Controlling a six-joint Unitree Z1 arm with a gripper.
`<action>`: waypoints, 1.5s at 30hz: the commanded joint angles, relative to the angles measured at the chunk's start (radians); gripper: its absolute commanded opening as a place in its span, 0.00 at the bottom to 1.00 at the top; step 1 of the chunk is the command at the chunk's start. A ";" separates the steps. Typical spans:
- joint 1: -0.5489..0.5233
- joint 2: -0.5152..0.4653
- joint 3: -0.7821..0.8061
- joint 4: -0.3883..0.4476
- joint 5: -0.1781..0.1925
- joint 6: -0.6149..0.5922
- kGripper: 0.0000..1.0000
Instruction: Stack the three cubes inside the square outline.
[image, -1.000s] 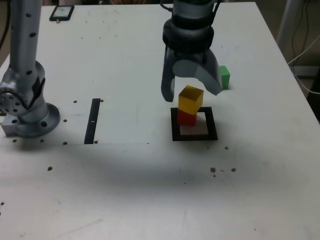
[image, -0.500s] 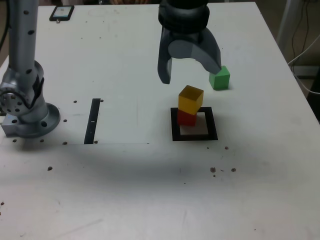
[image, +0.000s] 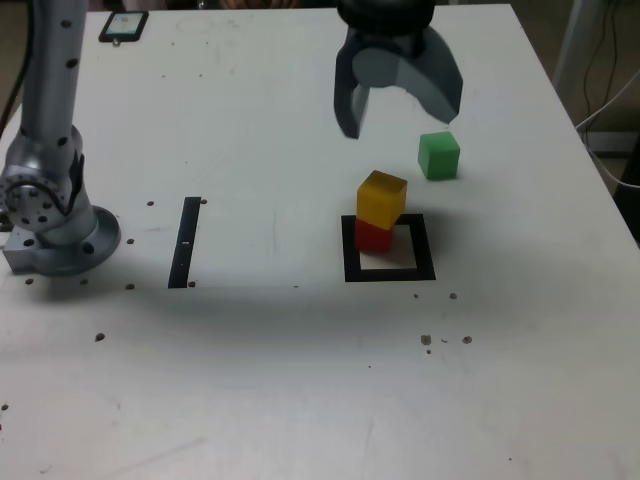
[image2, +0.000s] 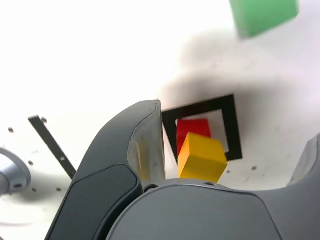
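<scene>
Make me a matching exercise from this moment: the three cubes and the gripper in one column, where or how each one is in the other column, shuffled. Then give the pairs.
Things:
1. red cube
2. yellow cube
3. green cube
4. gripper

Places or states:
A. alone on the bare table, outside the square outline
B. open and empty, up above the table
C. at the bottom of the stack, on the outline's far-left corner in the exterior view
D. on top of another cube, turned a little askew

Pairs: 1-C, 2-D, 3-A, 4-B
</scene>
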 joint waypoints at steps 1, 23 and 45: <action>0.019 0.026 -0.026 0.007 0.005 0.025 0.99; 0.101 0.263 -0.179 -0.021 0.023 0.104 0.99; 0.108 0.317 -0.148 -0.115 0.019 0.139 0.81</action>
